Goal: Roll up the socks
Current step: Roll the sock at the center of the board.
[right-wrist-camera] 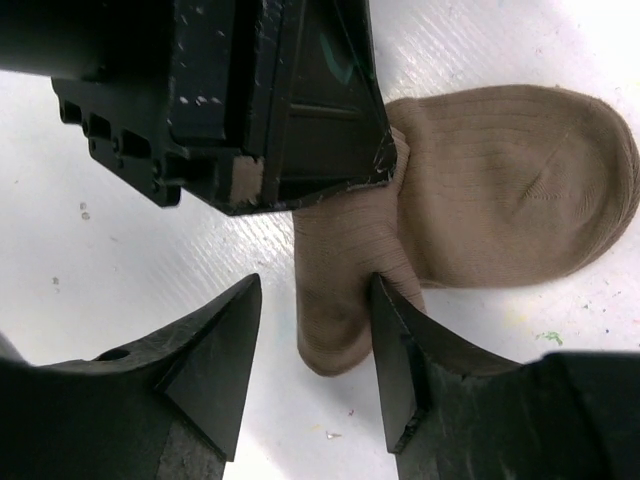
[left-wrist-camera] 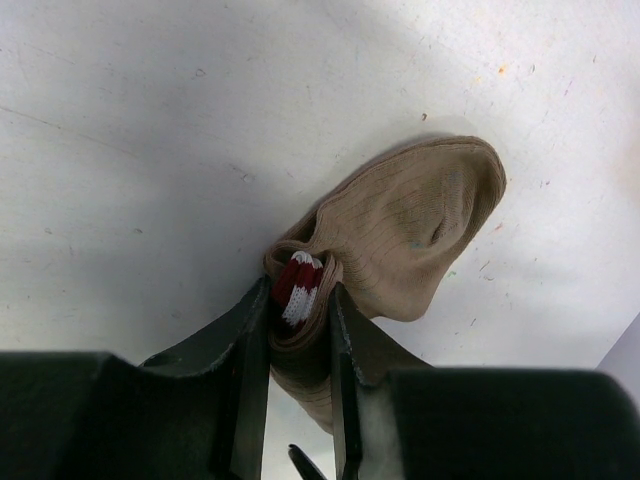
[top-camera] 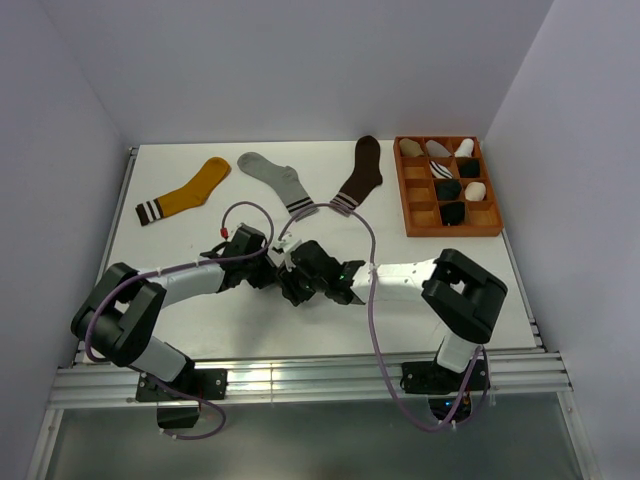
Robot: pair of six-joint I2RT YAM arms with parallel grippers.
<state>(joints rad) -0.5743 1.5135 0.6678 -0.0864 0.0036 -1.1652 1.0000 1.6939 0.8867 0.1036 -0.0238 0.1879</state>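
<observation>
A taupe sock [left-wrist-camera: 410, 235] lies partly rolled on the white table, its toe end spread flat. My left gripper [left-wrist-camera: 298, 300] is shut on the rolled end, where the maroon-and-white cuff [left-wrist-camera: 297, 288] shows between the fingers. In the right wrist view the same taupe sock [right-wrist-camera: 500, 180] has its folded part between the fingers of my right gripper [right-wrist-camera: 316, 290], which stands open. The right finger touches the fabric and the left finger stands apart from it. The left gripper [right-wrist-camera: 270, 100] fills the top of that view. From above, both grippers [top-camera: 272, 270] [top-camera: 298, 280] meet mid-table and hide the sock.
A mustard-yellow sock [top-camera: 190, 190], a light grey sock [top-camera: 275, 180] and a dark brown sock [top-camera: 362, 172] lie flat along the far side. A wooden compartment tray [top-camera: 452, 231] with several rolled socks stands at the back right.
</observation>
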